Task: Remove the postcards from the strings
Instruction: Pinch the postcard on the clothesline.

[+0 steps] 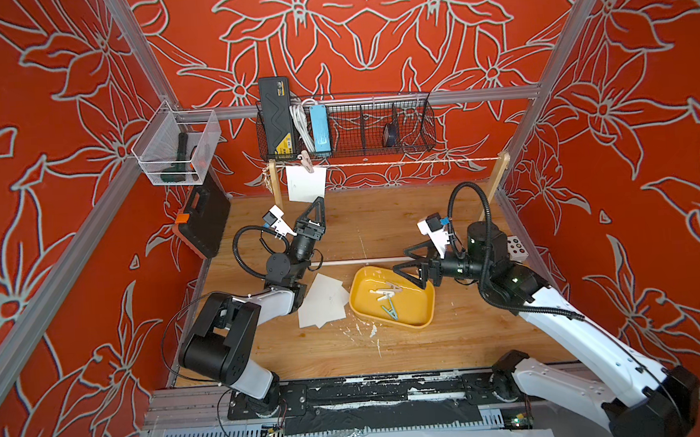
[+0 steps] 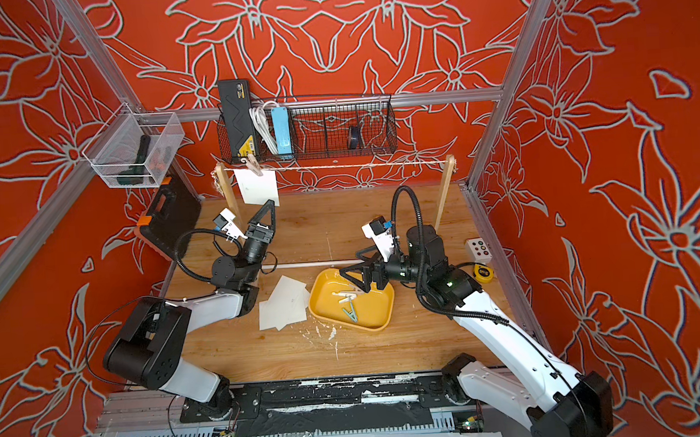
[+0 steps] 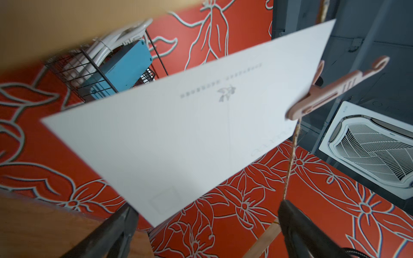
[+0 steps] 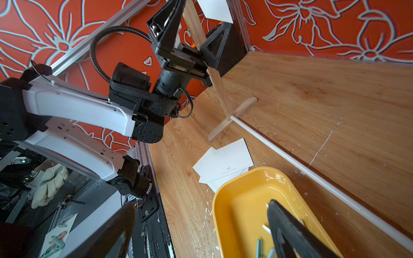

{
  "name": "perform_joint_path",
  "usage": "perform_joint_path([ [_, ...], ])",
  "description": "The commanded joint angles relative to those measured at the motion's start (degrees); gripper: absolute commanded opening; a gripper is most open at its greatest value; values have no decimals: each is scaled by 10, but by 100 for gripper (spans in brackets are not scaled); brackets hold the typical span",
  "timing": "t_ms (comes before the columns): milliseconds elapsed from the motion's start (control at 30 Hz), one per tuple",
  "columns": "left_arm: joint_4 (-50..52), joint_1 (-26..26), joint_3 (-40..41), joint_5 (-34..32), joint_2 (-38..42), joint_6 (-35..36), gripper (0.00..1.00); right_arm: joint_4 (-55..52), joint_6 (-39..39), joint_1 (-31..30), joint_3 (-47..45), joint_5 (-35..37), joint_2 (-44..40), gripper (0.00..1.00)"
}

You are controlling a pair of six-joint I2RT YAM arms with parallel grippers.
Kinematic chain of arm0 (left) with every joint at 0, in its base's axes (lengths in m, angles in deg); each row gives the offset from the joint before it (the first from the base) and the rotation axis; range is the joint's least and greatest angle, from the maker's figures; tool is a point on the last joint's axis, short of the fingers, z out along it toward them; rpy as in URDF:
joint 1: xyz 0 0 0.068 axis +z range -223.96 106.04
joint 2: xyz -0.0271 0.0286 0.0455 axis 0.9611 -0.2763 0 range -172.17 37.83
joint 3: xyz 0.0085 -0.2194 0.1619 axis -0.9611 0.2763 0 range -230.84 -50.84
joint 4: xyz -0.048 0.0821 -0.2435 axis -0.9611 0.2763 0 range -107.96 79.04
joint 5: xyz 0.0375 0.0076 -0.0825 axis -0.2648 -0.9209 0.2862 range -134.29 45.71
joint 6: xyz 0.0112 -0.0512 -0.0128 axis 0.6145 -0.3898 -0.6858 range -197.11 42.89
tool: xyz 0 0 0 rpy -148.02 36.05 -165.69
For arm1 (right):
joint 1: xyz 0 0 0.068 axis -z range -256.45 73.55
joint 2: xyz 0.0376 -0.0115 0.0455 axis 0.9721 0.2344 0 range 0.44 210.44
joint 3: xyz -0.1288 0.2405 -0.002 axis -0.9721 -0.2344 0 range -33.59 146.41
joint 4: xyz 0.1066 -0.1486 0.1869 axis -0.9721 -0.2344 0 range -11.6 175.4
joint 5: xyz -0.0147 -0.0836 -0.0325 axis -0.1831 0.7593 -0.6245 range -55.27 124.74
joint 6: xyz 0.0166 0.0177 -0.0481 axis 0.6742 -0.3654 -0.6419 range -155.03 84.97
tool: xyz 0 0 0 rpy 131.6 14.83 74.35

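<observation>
Left wrist view: last hanging postcard point(image 3: 178, 134) mid-frame, pegged to the string point(image 3: 291, 156) by a pink clothespin point(image 3: 324, 95), framed between wide-spread left gripper point(image 3: 205, 210) jaws, likely lined up for a pull. Top and right wrist views: right gripper point(image 1: 401, 262), wide and empty, over the yellow tray point(image 1: 416, 303); freed postcards point(image 1: 324, 302) piled left of it.

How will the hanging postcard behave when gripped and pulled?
The postcard is thin, so probably light and bendy, though it hangs flat. One pink clothespin pins it to the string, so it will likely swing or twist when touched.
</observation>
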Motion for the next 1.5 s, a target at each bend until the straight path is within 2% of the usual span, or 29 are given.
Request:
perform_joint_path([
  [0,-142,3,-21,39,-1,30,95,23,-3,-3,10,-20,1,92],
  [200,-141,3,-15,63,20,45,88,28,1,-4,6,-16,5,91],
  [533,-141,2,45,75,98,68,76,37,13,-5,2,-12,7,91],
  [667,-142,2,57,81,118,74,63,35,15,-5,2,-8,4,90],
  [733,-141,2,64,81,125,68,62,34,15,-6,1,-8,5,91],
  [967,-141,2,80,71,121,55,45,23,11,-9,16,-3,3,90],
  [1067,-139,2,87,65,119,51,44,5,-1,-11,34,-1,6,90],
  [1133,-134,2,96,58,121,50,49,-6,-9,-11,46,-1,10,90],
  [1200,-126,2,105,50,127,55,49,-9,-12,-11,54,-3,14,90],
  [1467,-108,19,125,40,160,62,35,-10,-11,-14,57,-1,22,90],
])
